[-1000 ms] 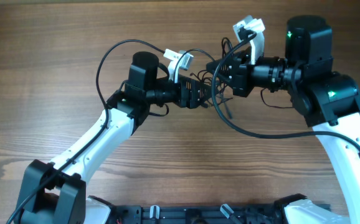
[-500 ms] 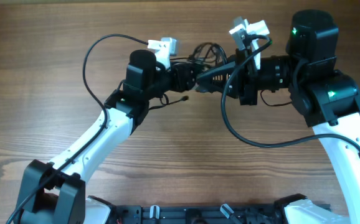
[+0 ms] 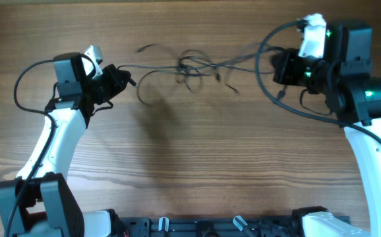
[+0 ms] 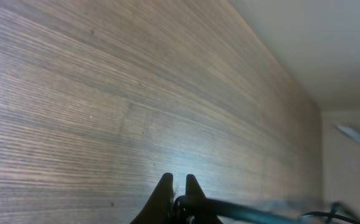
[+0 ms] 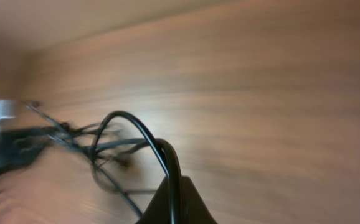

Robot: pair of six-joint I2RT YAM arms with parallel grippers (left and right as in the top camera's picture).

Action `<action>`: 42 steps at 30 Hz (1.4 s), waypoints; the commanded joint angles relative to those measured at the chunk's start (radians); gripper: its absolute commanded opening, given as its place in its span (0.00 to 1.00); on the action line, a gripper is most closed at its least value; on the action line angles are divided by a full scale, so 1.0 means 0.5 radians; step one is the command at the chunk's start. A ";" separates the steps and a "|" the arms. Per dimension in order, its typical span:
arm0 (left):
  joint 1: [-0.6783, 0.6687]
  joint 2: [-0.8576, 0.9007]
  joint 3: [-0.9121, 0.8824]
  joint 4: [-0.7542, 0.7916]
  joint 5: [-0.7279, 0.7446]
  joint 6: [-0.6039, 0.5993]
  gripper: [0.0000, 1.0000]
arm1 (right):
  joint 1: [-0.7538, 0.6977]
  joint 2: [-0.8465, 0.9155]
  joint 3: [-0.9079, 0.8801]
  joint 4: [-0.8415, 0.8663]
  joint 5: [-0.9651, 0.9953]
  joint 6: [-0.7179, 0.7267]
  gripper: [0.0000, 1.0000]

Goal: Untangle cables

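The cables hang as a thin black tangle stretched between my two grippers, across the far part of the table. At the tangle's left end my left gripper is shut on a strand. In the left wrist view its gripper pinches a cable that runs off to the right. My right gripper holds the right end. The right wrist view, though blurred, shows this gripper shut on a cable that arcs up and left toward the knot.
The wooden table lies under the hanging cables. A thick arm wire loops out beside the left arm, and another loops below the right wrist. A black frame runs along the near edge.
Both arms have swung apart, the left far to the left and the right to the right. The left gripper has shut on a strand, and the bunched tangle is now drawn out between them.
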 commanded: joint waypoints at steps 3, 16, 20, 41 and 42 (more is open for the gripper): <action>0.118 -0.017 -0.005 -0.072 0.127 0.041 0.04 | -0.047 0.014 0.018 -0.282 1.171 0.054 0.09; 0.793 -0.430 -0.005 -0.146 0.027 0.136 0.04 | -0.404 0.182 0.014 -0.485 1.219 0.109 0.07; 1.048 -0.462 -0.005 -0.162 0.027 0.137 0.04 | -0.587 0.182 0.014 -0.486 1.045 0.105 0.07; -0.262 -0.361 -0.006 -0.375 -0.220 0.274 0.69 | -0.542 0.182 0.014 -0.441 -0.684 -0.800 0.32; -0.353 -0.316 -0.006 -0.352 -0.220 0.274 0.70 | -0.526 0.182 0.011 -0.438 -0.682 -0.800 0.38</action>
